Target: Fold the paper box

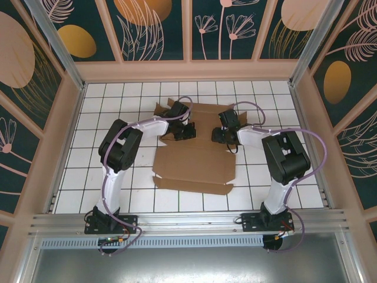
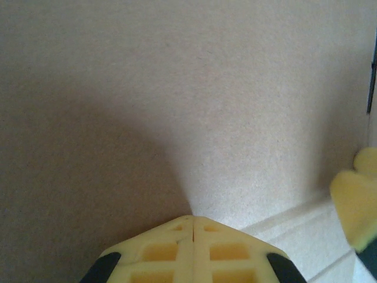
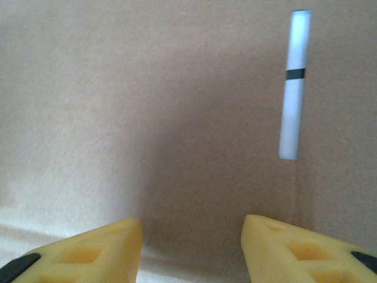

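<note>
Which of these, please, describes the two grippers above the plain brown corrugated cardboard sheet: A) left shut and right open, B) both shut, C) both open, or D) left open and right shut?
A: the left gripper has its yellow jaws pressed together with no gap, while the right gripper shows a clear gap between its jaws, with the plain brown corrugated cardboard sheet visible through it.

Left claw (image 1: 187,131) and right claw (image 1: 220,135) sit over the paper box (image 1: 194,168).
</note>
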You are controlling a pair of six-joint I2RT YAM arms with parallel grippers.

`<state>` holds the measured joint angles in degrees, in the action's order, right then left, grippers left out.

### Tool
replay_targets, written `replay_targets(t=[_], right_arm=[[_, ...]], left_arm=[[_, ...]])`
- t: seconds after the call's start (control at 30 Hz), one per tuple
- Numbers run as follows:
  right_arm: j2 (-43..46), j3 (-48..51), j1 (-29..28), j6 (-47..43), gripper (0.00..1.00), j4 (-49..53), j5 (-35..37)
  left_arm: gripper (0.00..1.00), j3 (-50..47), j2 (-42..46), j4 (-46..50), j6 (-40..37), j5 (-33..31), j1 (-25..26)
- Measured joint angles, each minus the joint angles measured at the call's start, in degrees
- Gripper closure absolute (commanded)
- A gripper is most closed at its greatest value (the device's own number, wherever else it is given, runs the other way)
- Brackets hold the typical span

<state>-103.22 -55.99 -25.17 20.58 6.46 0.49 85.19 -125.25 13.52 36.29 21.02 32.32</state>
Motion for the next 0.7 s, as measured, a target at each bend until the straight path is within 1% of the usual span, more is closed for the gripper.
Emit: replay_targets(t=[0.17,0.3,0.4,0.47,0.53,0.7], right_arm=[[3.3,3.78,-4.0,2.43,0.47,-0.9,-1.73],[5.53,5.73,-8.92,4.44,0.45,-0.87,-7.82],[7.82,7.08,-10.73,5.33,0.42,-0.39,-12.13],[10.58,7.5,-10.01,5.22,0.39,0.39,-13.77],[13.35,7.23,-8.11,4.33,0.34,0.07,-14.34],[14.58,4.39,-0.42,1.46,0.3,-2.62,-14.91]], left_arm=[[1.0,4.72,-2.93,0.76,-0.5,-0.55,-1.22],[1.0,7.48,-4.28,1.95,-1.86,-1.6,-1.38],[1.0,7.08,-3.85,2.08,-2.82,-2.16,-1.2],[1.0,4.5,-2.12,1.57,-2.93,-1.9,-1.27],[1.0,0.2,1.11,1.31,-2.84,-0.87,-1.68],[1.0,-7.15,9.09,-0.48,-2.58,-1.09,-2.97]])
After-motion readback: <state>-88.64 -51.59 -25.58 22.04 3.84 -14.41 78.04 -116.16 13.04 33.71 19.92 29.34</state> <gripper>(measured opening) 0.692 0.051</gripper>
